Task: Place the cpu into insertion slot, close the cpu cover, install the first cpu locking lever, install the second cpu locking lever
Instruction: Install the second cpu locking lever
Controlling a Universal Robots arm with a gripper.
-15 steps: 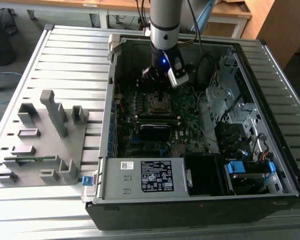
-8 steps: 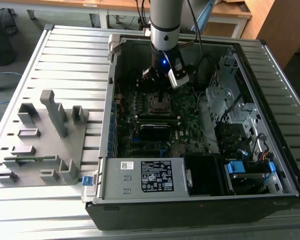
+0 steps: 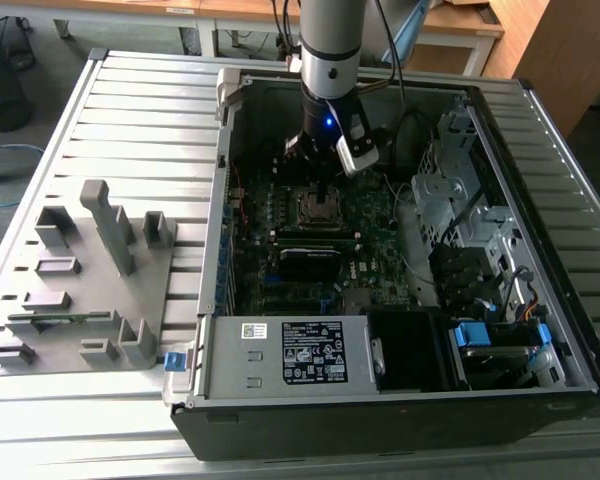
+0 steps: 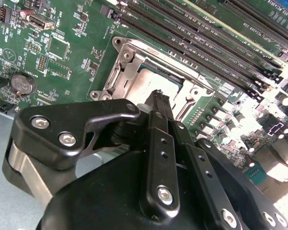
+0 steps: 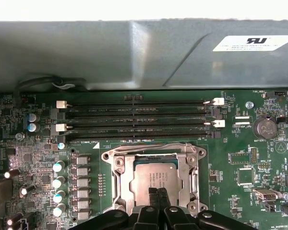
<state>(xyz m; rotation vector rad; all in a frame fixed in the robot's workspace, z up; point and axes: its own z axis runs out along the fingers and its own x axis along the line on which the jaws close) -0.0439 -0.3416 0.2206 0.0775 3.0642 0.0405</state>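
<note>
While the gripper (image 5: 158,192), fingers pinched together holding nothing, is pressing near the cpu (image 5: 152,178) at lower centre, it is risking scratching it.

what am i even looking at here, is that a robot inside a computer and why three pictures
Yes. One robot arm reaches down into an open desktop computer case lying on a slatted table. The exterior view is taken from a camera off the arm; both wrist views come from cameras riding on the arm, looking past its black gripper. Beneath it is the green motherboard. The silver-grey square is the cpu, already sitting in the insertion slot, with the metal cpu cover around it. The gripper's fingers are together just over the cpu and hold nothing. A grey parts fixture sits at the exterior view's left.
</note>
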